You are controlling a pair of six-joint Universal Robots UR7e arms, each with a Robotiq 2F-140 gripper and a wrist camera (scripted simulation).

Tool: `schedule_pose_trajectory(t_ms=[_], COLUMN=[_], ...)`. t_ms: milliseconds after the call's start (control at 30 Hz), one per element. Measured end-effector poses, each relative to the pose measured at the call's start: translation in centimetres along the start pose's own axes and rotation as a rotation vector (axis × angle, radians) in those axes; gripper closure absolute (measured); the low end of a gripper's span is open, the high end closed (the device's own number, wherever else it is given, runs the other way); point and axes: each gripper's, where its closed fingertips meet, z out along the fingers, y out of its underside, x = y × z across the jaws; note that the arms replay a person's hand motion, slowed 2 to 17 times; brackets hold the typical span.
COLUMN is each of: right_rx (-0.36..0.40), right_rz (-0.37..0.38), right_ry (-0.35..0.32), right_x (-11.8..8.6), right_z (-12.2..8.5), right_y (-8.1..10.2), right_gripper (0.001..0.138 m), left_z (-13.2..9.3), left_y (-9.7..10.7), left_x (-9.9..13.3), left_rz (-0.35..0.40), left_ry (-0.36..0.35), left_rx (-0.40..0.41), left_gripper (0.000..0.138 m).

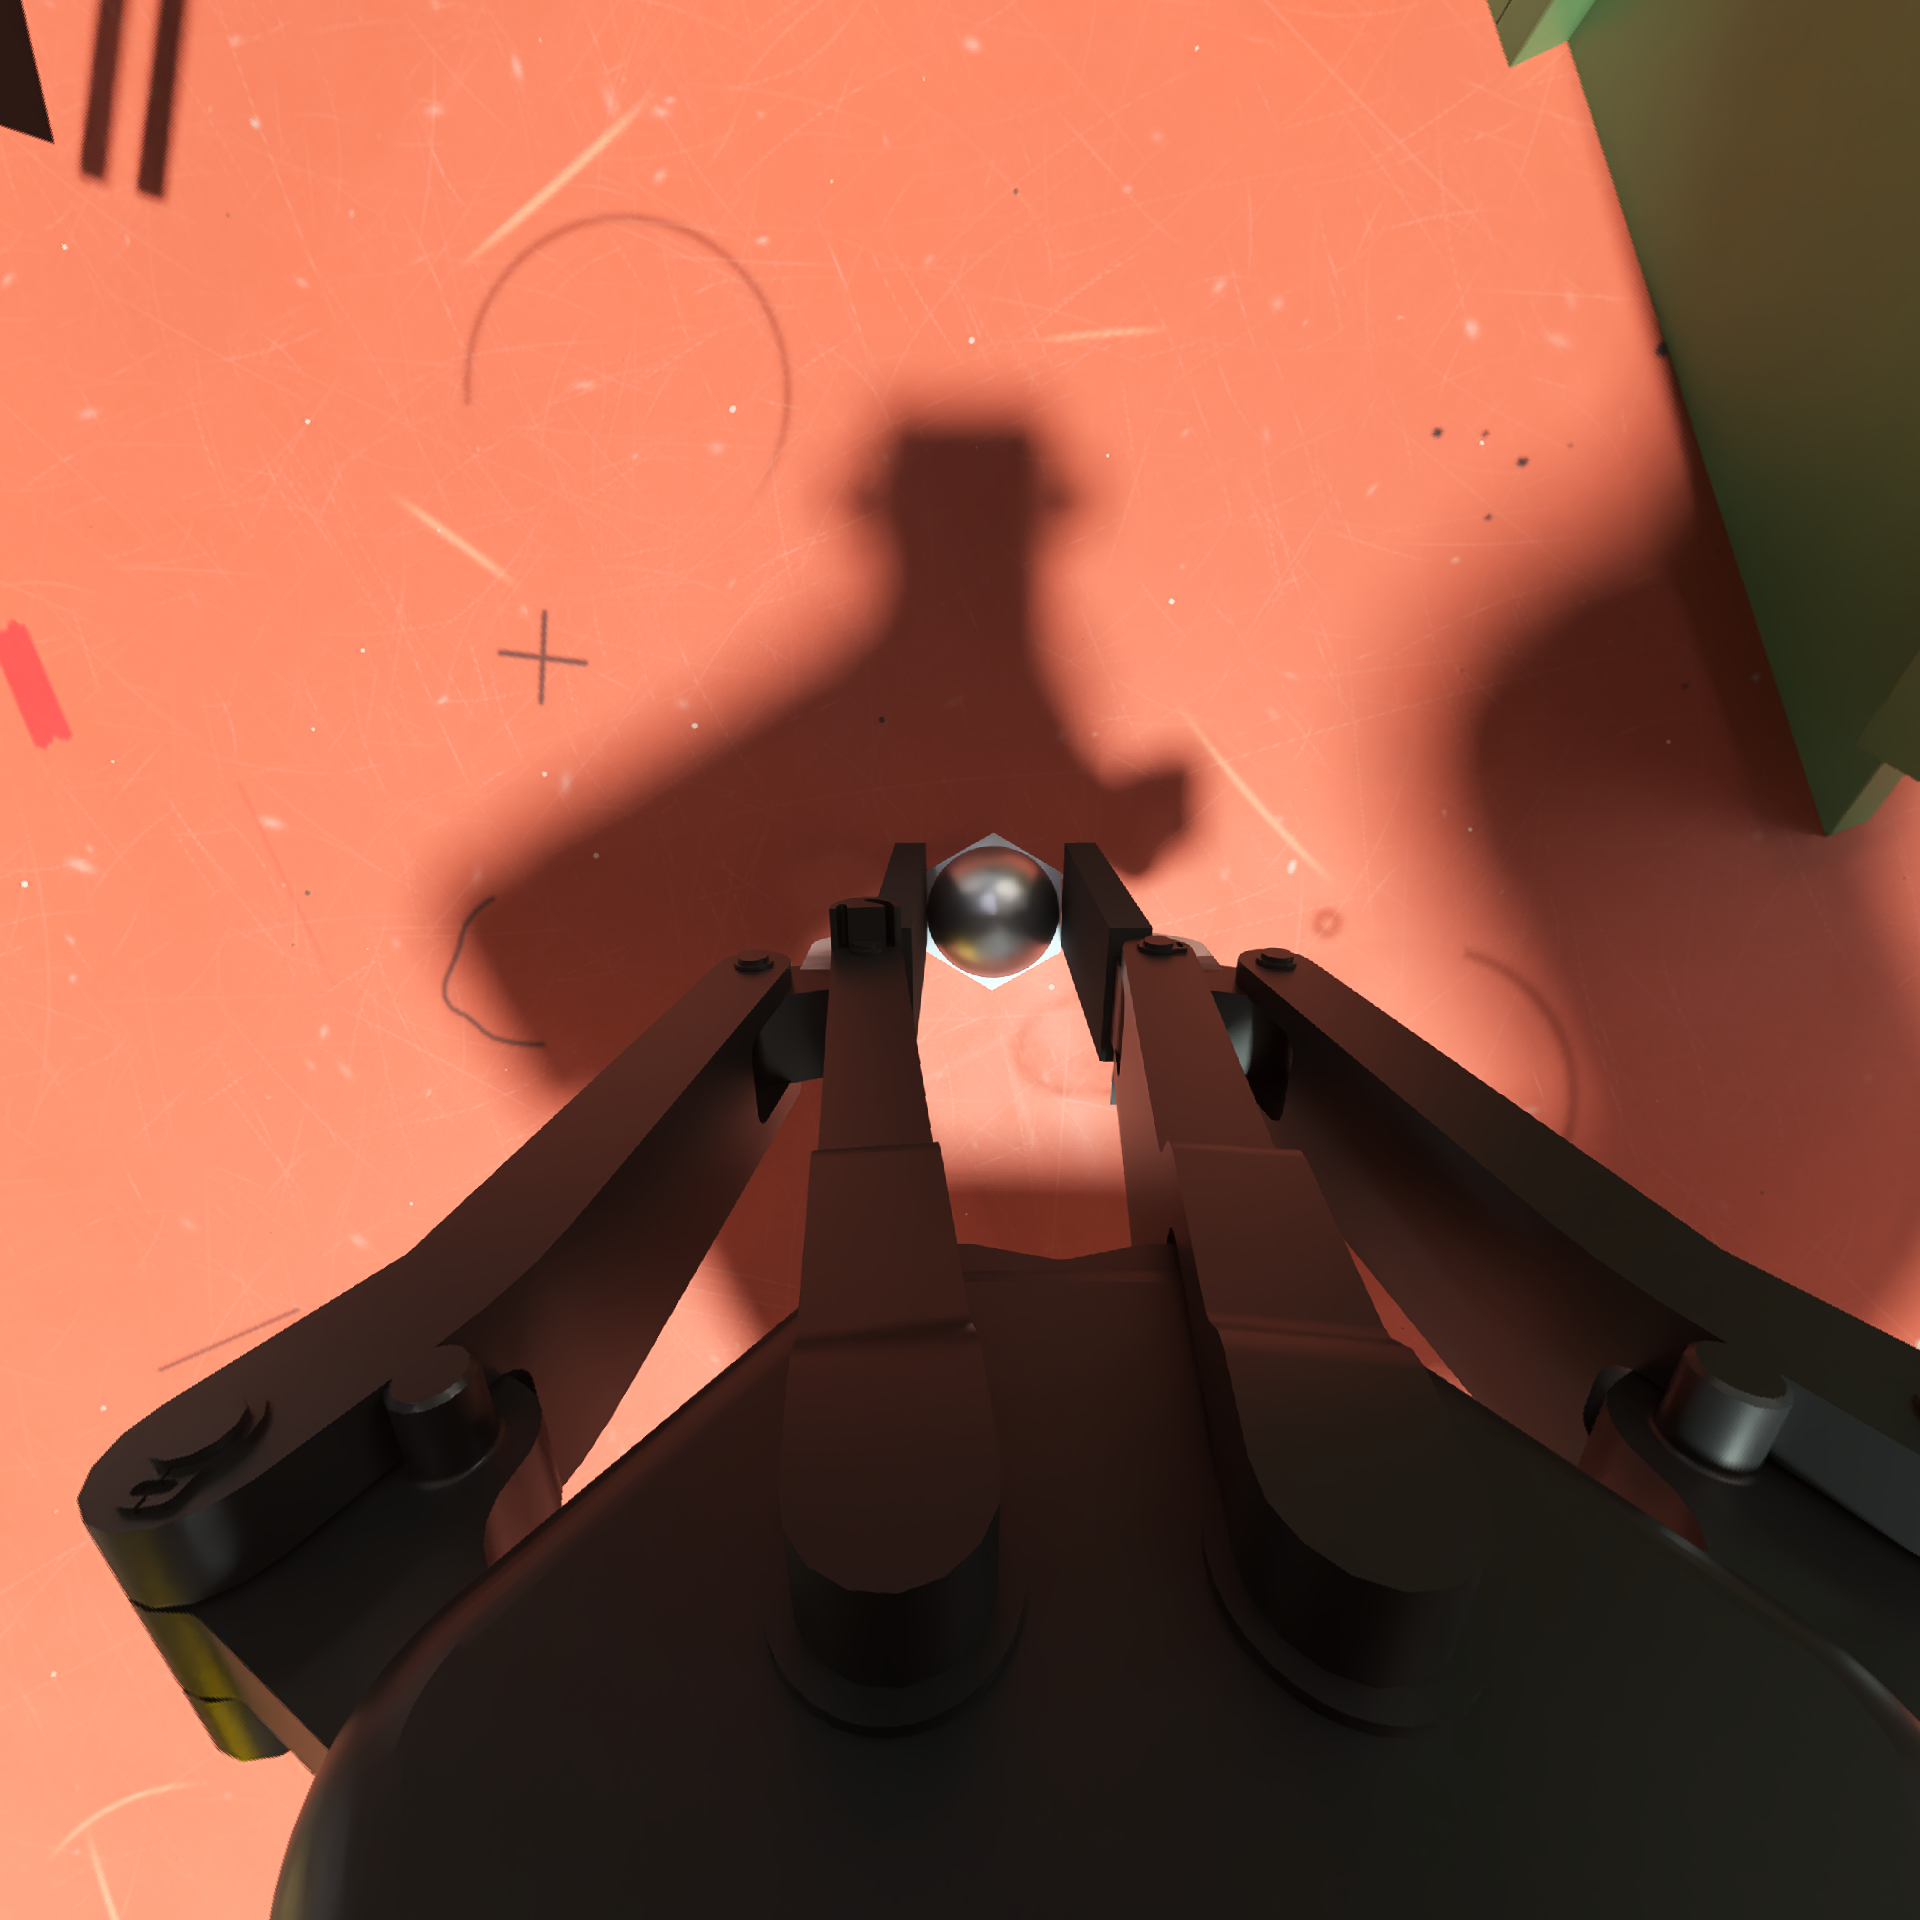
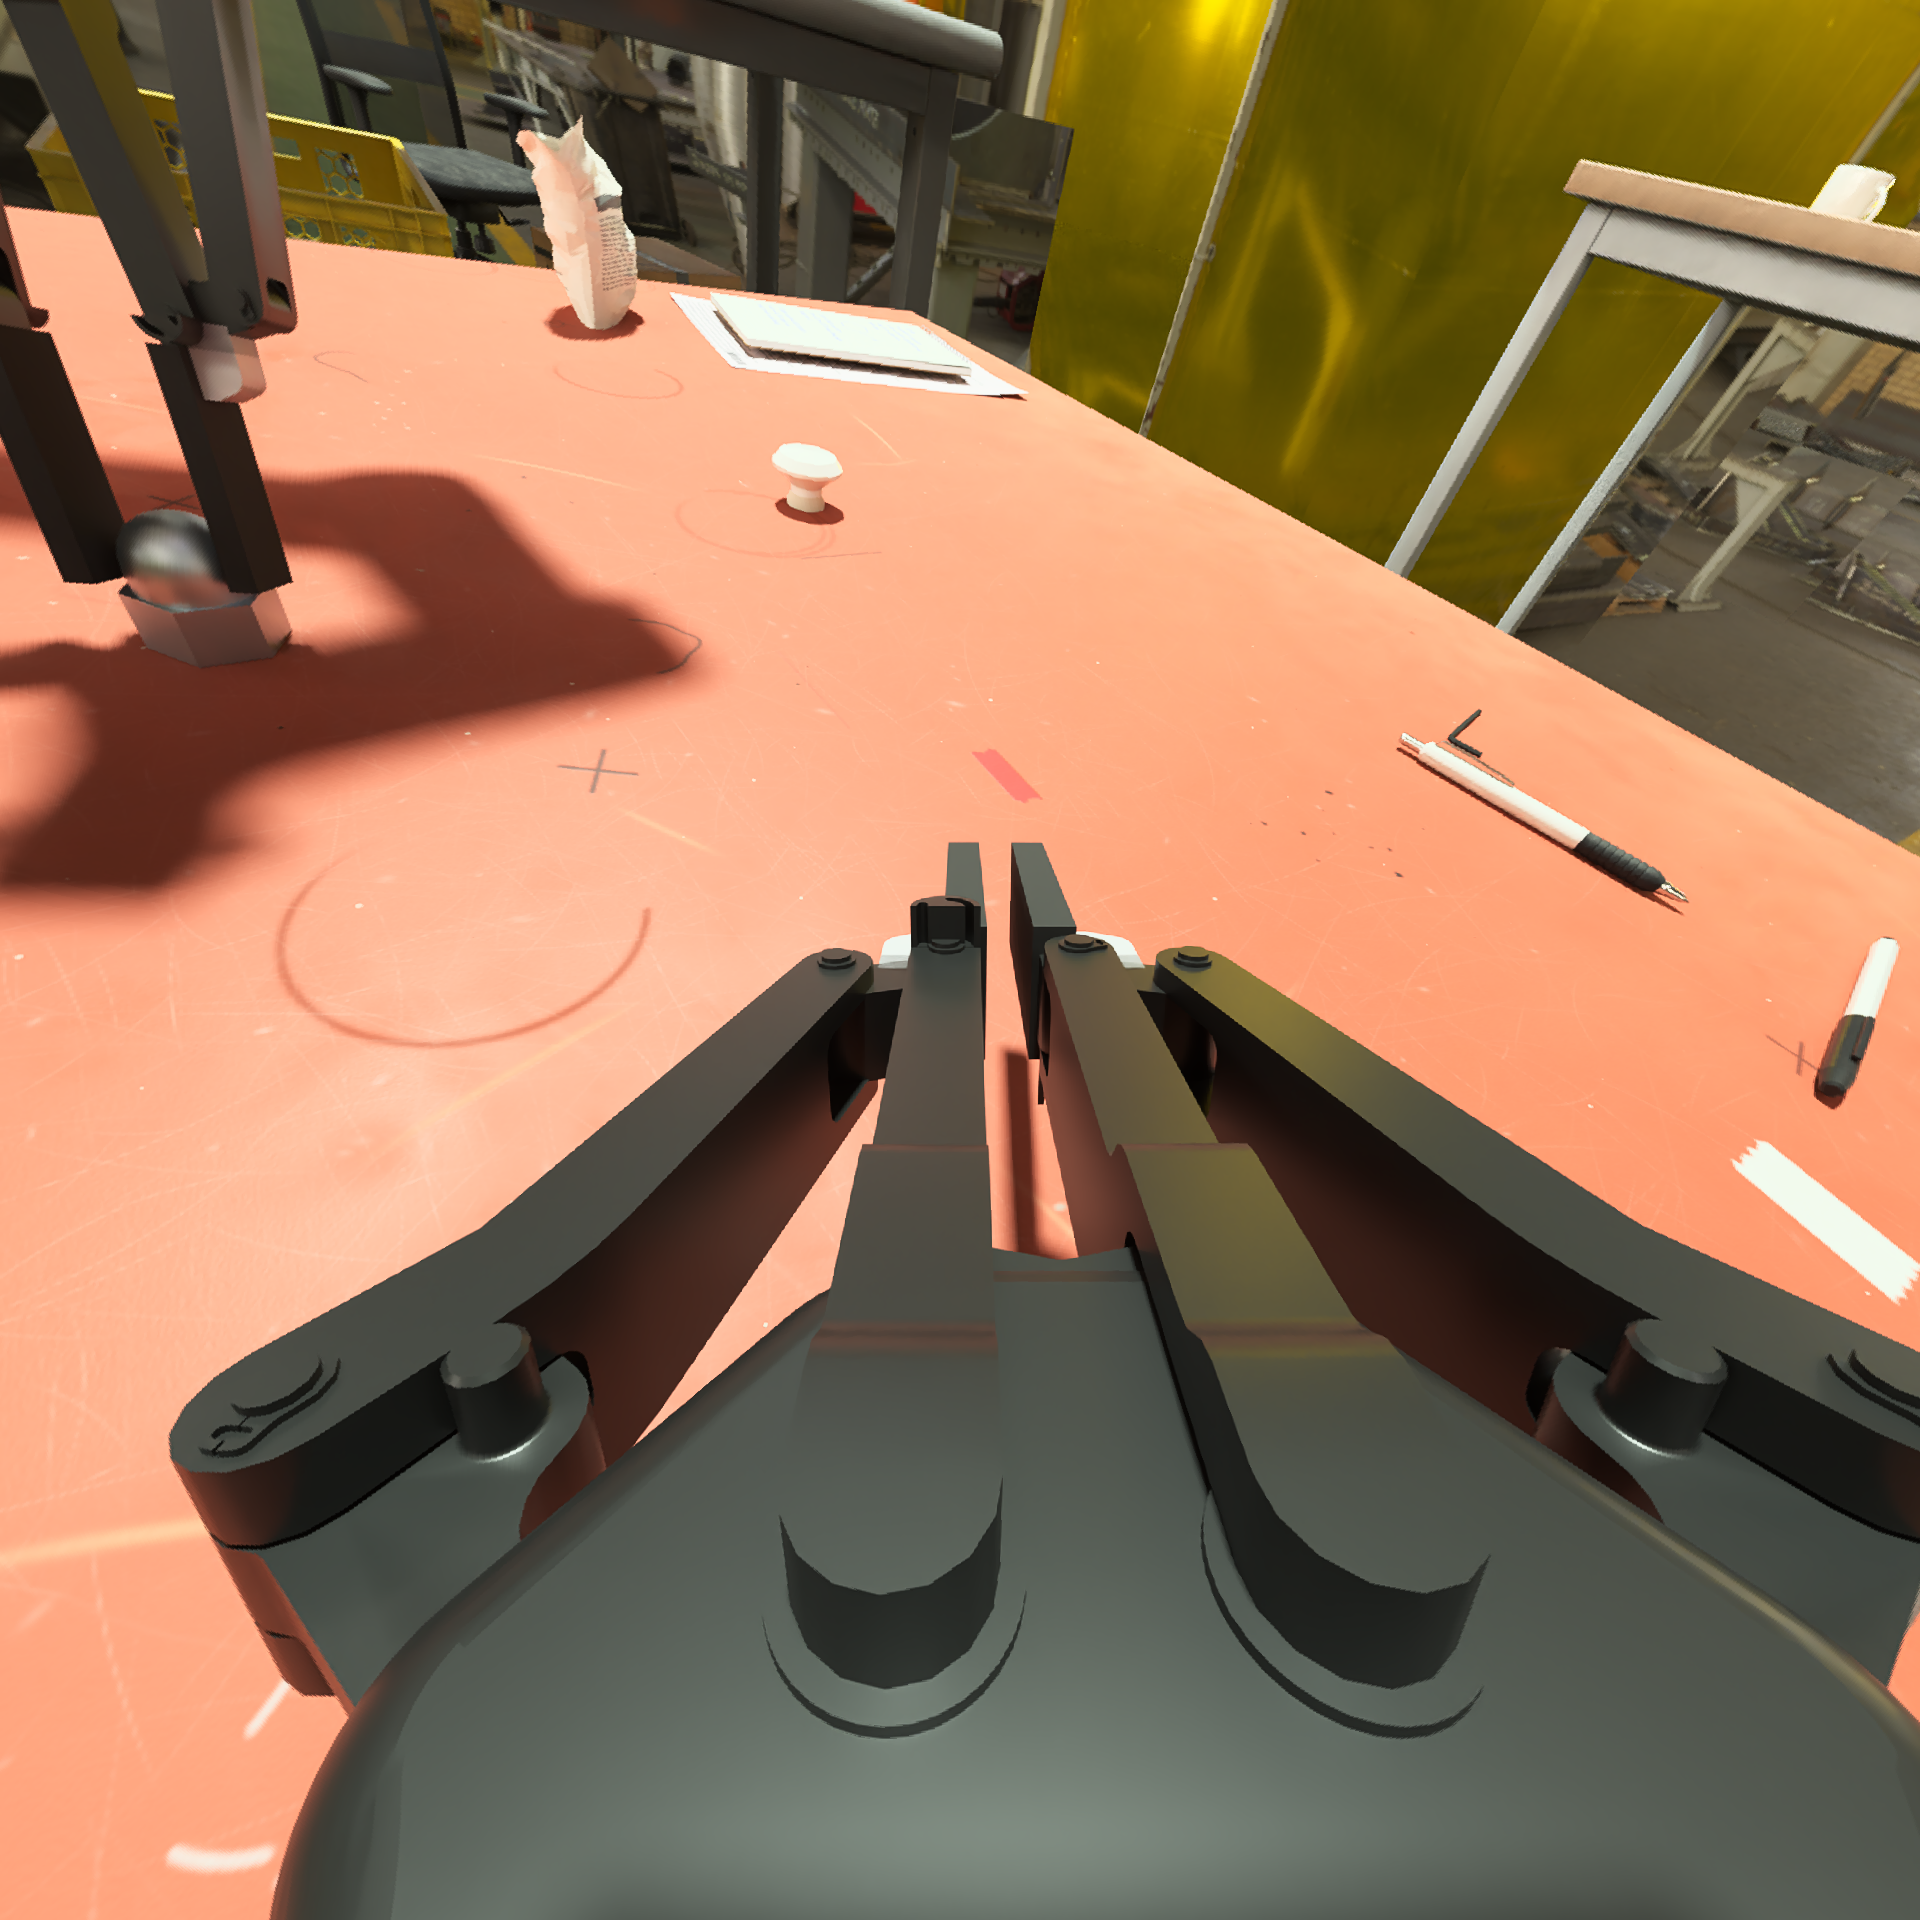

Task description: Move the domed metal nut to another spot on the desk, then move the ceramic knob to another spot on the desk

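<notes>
The domed metal nut stands on the salmon desk, with a shiny dome on a hex base. My left gripper points down over it, and its two pads press the sides of the dome. The right wrist view shows the same grip at far left: the left gripper holds the dome while the nut's hex base rests on the desk. The cream ceramic knob stands upright mid-desk, free of both grippers. My right gripper hovers above the desk, shut and empty.
A crumpled white paper object and a paper stack sit at the back. A pen, a marker and white tape lie to the right, near the desk edge; red tape lies mid-desk. A green box stands right of the nut.
</notes>
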Motion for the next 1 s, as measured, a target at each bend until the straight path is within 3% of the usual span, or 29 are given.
schedule_pose_trajectory(t_ms=[433, 667, 1000], right_rx=[-0.002, 0.001, 0.002], right_rz=[-0.001, 0.003, 0.004], right_ry=[-0.001, -0.002, -0.004], right_x=[0.0, 0.0, 0.0], right_z=[0.0, 0.0, 0.0], right_y=[0.0, 0.0, 0.0], right_gripper=[0.131, 0.131, 0.131], left_z=[0.0, 0.2, -3.5], left_y=[-0.3, 0.1, 0.0], left_x=[0.0, -0.5, -1.8], left_rz=[-0.008, -0.035, -0.087], left_ry=[-0.007, -0.053, -0.129], left_rx=[0.066, 0.052, 0.131], left_gripper=[0.103, 0.092, 0.089])
